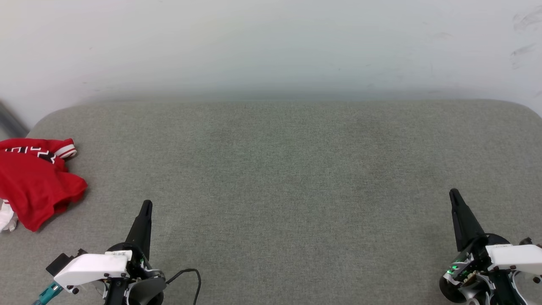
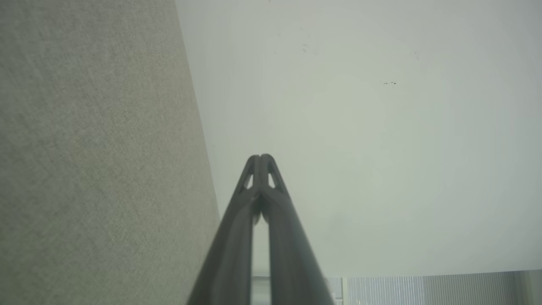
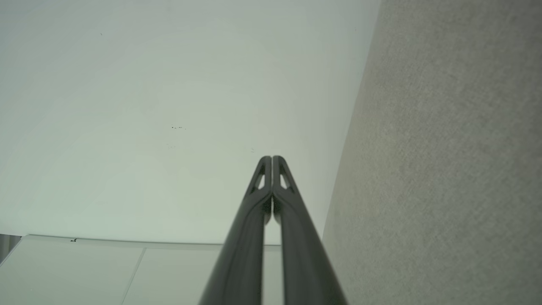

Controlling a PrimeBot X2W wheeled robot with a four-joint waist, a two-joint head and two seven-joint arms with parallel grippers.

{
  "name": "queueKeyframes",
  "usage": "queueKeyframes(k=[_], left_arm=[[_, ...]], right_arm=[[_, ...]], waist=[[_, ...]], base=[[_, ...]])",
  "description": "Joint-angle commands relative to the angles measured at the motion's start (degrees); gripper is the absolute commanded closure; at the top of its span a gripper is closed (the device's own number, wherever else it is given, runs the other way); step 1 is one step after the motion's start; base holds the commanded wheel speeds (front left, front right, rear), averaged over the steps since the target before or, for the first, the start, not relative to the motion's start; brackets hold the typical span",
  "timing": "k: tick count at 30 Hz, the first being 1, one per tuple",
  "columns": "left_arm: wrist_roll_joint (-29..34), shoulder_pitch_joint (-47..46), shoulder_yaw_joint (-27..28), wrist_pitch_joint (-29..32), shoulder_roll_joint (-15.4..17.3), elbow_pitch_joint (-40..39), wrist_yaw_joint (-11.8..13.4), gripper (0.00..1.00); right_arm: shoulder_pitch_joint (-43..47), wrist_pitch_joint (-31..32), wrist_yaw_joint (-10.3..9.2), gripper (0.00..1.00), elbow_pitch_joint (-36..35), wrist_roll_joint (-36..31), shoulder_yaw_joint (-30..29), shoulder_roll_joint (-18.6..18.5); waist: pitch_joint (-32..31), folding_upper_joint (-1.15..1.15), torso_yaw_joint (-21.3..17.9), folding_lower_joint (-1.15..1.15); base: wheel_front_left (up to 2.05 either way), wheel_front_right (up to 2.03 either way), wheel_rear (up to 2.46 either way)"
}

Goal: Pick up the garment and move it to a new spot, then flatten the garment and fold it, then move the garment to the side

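Red garment [image 1: 36, 186] crumpled at far left of grey fabric surface [image 1: 275, 169]; left pincer [image 1: 146, 205], right pincer [image 1: 454, 194] both closed, empty.

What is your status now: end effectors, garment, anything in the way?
Left end effector shut, empty. Right end effector shut, empty. Red jersey shirt with striped trim crumpled at far left of grey fabric surface, untouched. Nothing seen blocking.

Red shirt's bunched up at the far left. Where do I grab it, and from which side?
I'd grip the bulging red fold on the garment, coming down from the centre side with the left gripper. That fold stands proud of the grey surface, while the far side runs out of frame. The gripper is shut: open it first.
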Motion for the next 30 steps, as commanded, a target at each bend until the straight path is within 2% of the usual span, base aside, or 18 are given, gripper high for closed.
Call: queueKeyframes(k=[1,30], left_arm=[[0.09,-0.42,0.10,0.08,-0.06,0.03,-0.11,1.00],[0.09,-0.42,0.09,0.08,-0.06,0.03,-0.11,1.00]], right_arm=[[-0.73,0.04,-0.02,1.00,0.05,-0.26,0.02,0.24],[-0.74,0.04,-0.02,1.00,0.05,-0.25,0.03,0.24]], waist=[[0.00,0.00,0.00,0.00],[0.00,0.00,0.00,0.00]], base=[[0.00,0.00,0.00],[0.00,0.00,0.00]])
